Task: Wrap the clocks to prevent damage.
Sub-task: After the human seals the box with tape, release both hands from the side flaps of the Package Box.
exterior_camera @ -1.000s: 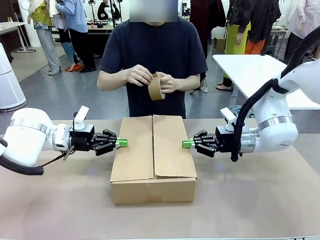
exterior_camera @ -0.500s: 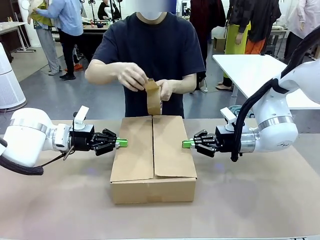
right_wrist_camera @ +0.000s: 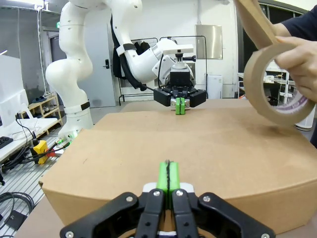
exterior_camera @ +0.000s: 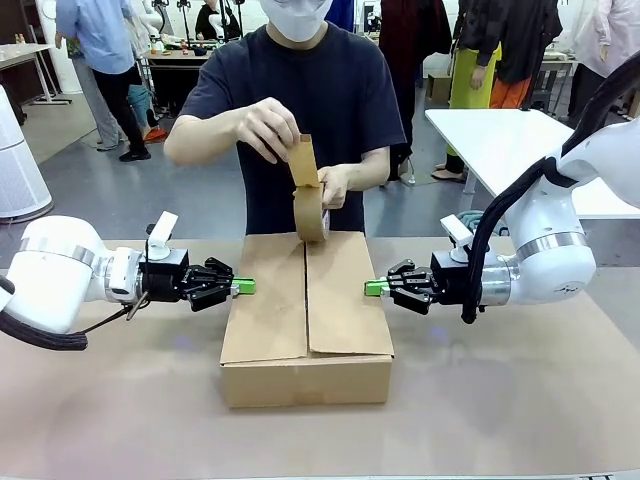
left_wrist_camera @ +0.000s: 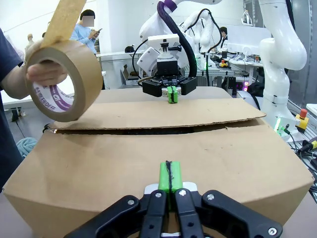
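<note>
A closed cardboard box (exterior_camera: 307, 320) sits mid-table with its two top flaps meeting at a centre seam; any clocks are hidden. My left gripper (exterior_camera: 247, 287) is shut, its green pads on the top flap near the box's left edge (left_wrist_camera: 170, 176). My right gripper (exterior_camera: 371, 288) is shut too, pads on the top flap near the box's right edge (right_wrist_camera: 167, 174). The person holds a roll of brown tape (exterior_camera: 311, 210) just above the far end of the seam, one hand pulling a strip (exterior_camera: 303, 160) upward. The roll also shows in the left wrist view (left_wrist_camera: 63, 82) and the right wrist view (right_wrist_camera: 277, 87).
A brown table surface (exterior_camera: 500, 400) spreads around the box. The person stands at the far edge. A white table (exterior_camera: 500, 135) is behind on the right, and other people stand in the background.
The person lowered the tape roll from chest height to the box's far edge and pulled a strip upward. Both arms have stayed still.
</note>
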`<state>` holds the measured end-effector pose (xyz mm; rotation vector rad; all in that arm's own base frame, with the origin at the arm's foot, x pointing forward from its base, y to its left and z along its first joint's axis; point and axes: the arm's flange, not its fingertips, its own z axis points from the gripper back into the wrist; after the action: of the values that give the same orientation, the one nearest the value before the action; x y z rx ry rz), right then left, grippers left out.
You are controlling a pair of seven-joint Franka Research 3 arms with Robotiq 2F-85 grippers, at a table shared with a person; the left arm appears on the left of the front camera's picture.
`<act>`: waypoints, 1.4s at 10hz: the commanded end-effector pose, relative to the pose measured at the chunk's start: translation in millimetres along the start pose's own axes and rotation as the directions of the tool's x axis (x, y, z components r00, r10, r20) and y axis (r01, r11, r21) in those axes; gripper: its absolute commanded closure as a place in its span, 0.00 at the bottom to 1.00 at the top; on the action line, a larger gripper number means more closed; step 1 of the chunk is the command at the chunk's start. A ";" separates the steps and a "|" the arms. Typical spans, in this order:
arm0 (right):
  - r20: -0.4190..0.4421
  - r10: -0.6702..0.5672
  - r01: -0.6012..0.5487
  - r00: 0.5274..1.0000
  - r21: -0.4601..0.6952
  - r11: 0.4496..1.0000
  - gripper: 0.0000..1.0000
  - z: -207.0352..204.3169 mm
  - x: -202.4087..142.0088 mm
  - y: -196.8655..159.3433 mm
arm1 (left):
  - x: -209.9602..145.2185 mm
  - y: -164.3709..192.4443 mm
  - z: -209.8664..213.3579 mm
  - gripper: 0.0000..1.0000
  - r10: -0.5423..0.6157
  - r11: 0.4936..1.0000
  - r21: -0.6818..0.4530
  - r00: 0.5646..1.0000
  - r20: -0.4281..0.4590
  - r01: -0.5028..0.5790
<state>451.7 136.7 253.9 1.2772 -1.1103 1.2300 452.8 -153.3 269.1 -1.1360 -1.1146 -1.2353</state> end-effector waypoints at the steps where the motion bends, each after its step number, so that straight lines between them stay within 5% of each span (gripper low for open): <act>1: -0.004 -0.014 0.014 1.000 -0.007 1.000 0.99 0.5 -2.3 -0.1 | -3.4 -0.5 -0.1 1.00 0.002 1.000 0.006 1.000 -0.012 -0.002; 14: -0.004 -0.014 0.014 1.000 -0.007 1.000 0.99 0.5 -2.3 -0.1 | -3.4 -0.5 -0.1 1.00 0.002 1.000 0.006 1.000 -0.012 -0.002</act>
<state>451.6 136.7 253.5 1.2771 -1.1096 1.2295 452.8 -153.2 269.0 -1.1360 -1.1144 -1.2352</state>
